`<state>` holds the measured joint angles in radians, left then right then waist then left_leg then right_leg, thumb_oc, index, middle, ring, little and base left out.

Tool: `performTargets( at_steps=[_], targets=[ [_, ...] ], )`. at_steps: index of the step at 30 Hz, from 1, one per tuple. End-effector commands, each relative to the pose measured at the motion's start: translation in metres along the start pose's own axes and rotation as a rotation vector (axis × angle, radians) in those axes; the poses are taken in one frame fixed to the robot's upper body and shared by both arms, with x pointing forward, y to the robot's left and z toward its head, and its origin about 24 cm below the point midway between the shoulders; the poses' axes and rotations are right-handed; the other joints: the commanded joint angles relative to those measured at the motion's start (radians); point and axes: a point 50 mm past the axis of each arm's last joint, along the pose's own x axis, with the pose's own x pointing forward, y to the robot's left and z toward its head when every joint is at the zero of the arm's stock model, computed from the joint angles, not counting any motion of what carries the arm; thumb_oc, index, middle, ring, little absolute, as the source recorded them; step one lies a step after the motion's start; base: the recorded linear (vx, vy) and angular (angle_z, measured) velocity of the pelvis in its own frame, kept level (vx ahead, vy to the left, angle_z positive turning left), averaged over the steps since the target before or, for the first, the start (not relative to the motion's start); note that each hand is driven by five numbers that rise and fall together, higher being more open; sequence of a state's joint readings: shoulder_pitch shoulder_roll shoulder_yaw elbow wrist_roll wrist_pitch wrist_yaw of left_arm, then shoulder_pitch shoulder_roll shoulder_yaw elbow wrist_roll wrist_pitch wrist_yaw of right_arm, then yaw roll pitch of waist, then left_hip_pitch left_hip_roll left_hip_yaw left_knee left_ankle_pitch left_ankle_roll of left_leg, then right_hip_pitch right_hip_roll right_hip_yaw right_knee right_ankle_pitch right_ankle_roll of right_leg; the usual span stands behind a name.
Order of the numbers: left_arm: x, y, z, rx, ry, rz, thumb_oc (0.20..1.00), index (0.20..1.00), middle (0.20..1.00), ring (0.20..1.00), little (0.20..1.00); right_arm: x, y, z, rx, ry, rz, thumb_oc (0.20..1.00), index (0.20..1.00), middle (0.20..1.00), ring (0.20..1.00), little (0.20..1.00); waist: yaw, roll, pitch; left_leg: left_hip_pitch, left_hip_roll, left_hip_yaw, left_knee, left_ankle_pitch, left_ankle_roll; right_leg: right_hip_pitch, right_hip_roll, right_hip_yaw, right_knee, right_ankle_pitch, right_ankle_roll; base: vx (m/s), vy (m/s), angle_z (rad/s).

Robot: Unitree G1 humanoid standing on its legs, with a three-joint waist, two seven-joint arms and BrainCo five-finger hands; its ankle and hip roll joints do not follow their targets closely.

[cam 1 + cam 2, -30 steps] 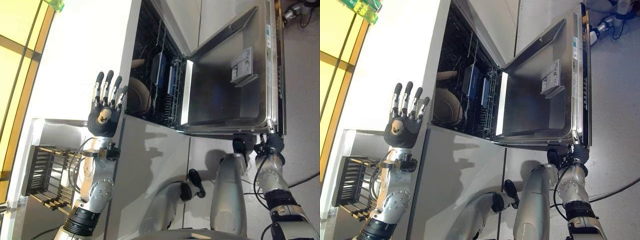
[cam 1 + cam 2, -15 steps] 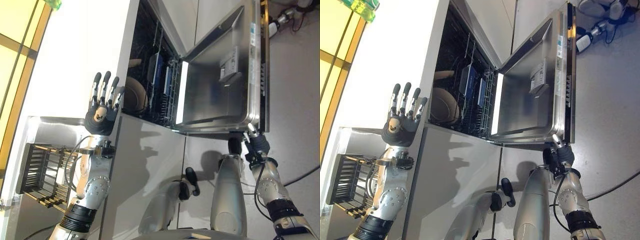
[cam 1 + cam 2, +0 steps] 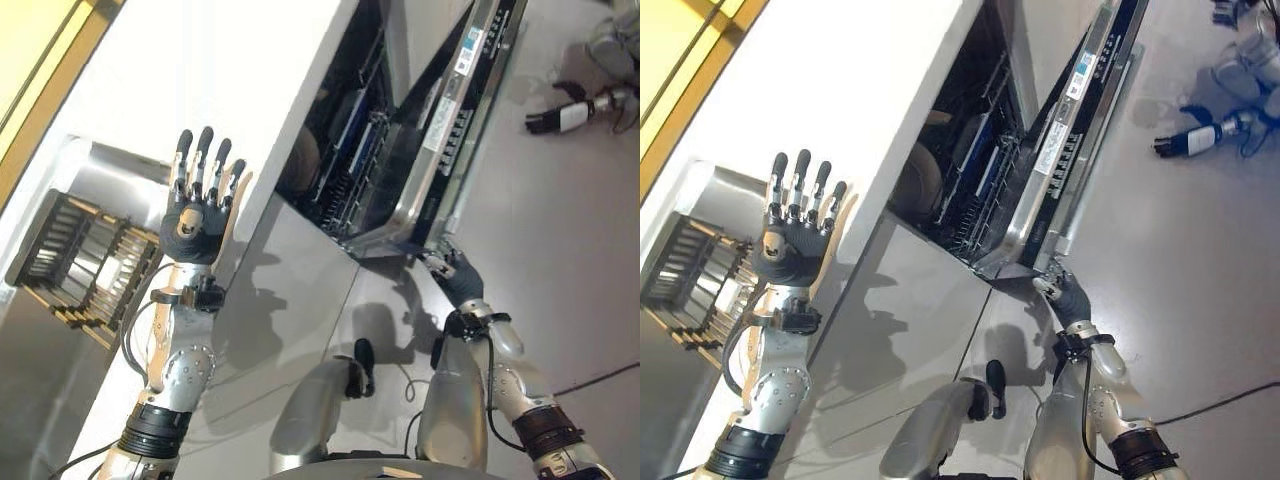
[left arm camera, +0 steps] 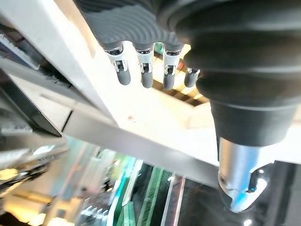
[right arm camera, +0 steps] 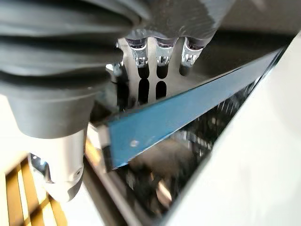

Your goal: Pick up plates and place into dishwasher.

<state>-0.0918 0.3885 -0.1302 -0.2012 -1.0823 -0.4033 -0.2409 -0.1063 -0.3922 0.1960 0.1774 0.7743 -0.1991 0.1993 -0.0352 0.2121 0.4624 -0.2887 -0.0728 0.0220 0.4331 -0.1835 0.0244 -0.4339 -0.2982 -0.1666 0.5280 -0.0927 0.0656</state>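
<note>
Your left robot hand was raised, fingers straight and spread. Your right robot hand reached forward low, fingers extended and relaxed.

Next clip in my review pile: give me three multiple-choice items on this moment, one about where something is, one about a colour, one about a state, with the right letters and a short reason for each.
1. Where is the right hand?
A. At the lower edge of the dishwasher door
B. Inside the dish rack
C. Flat on the countertop

2. What colour is the countertop?
A. Black
B. White
C. Red

3. How are the left hand's fingers?
A. Curled round a plate
B. Clenched in a fist
C. Straight and spread, holding nothing

Answers:
1 A: the right hand sits against the lower edge of the dishwasher door, which stands partly raised.
2 B: the countertop is plain white above the dishwasher opening.
3 C: the left hand is raised with straight fingers over the counter's edge, beside the dark dish rack, nothing in it.
</note>
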Motion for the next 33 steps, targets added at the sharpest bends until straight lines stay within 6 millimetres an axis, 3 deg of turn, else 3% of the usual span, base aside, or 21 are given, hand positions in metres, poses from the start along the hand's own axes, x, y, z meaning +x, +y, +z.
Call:
performTargets(
  at_steps=[1, 8, 14, 22, 29, 33],
  targets=[
    [-0.027, 0.024, 0.013, 0.095, 0.074, 0.088, 1.0, 1.0, 1.0, 1.0, 1.0, 0.042, 0.055, 0.067, 0.0, -0.383, 0.263, 1.0, 1.0, 1.0, 1.0, 1.0, 0.117, -0.131, -0.068, -0.028, -0.05, 0.017, 0.077, -0.082, 0.045, 0.14, -0.056, 0.043, -0.287, 0.211, 0.041, 0.1, -0.09, 0.63],
    [-0.036, 0.03, 0.014, 0.132, 0.143, 0.1, 1.0, 1.0, 1.0, 1.0, 1.0, 0.029, 0.05, 0.049, 0.086, -0.377, 0.212, 1.0, 1.0, 1.0, 1.0, 1.0, 0.187, -0.202, -0.166, 0.067, -0.036, -0.04, -0.003, -0.074, 0.049, 0.266, -0.025, -0.011, -0.355, 0.219, 0.051, 0.14, -0.077, 0.58],
    [-0.041, 0.034, 0.012, 0.1, 0.175, 0.114, 1.0, 1.0, 1.0, 1.0, 1.0, 0.023, 0.055, 0.039, 0.126, -0.366, 0.185, 1.0, 1.0, 1.0, 1.0, 1.0, 0.212, -0.249, -0.232, 0.143, -0.035, -0.06, -0.076, -0.067, 0.054, 0.327, -0.012, -0.029, -0.392, 0.249, 0.068, 0.1, -0.045, 0.19],
    [-0.047, 0.04, 0.013, 0.134, 0.227, 0.141, 1.0, 1.0, 1.0, 1.0, 1.0, 0.007, 0.046, 0.023, 0.143, -0.292, 0.08, 1.0, 1.0, 1.0, 1.0, 1.0, 0.186, -0.261, -0.276, 0.233, -0.028, -0.045, -0.154, -0.059, 0.058, 0.354, -0.005, -0.014, -0.416, 0.279, 0.085, 0.02, -0.004, -0.01],
    [-0.046, 0.042, 0.012, 0.156, 0.242, 0.17, 1.0, 1.0, 1.0, 1.0, 1.0, -0.01, 0.021, 0.003, 0.123, -0.172, -0.113, 1.0, 1.0, 1.0, 1.0, 1.0, 0.132, -0.264, -0.298, 0.284, -0.012, -0.01, -0.228, -0.034, 0.053, 0.345, 0.001, 0.017, -0.45, 0.295, 0.097, -0.06, 0.014, -0.08],
    [-0.044, 0.041, 0.013, 0.169, 0.226, 0.181, 1.0, 1.0, 1.0, 1.0, 1.0, -0.022, 0.011, 0.005, 0.08, -0.171, -0.198, 1.0, 1.0, 1.0, 1.0, 1.0, 0.097, -0.265, -0.303, 0.304, -0.006, 0.009, -0.269, -0.019, 0.051, 0.332, 0.005, 0.037, -0.461, 0.303, 0.101, -0.09, 0.028, -0.32]
  ],
)
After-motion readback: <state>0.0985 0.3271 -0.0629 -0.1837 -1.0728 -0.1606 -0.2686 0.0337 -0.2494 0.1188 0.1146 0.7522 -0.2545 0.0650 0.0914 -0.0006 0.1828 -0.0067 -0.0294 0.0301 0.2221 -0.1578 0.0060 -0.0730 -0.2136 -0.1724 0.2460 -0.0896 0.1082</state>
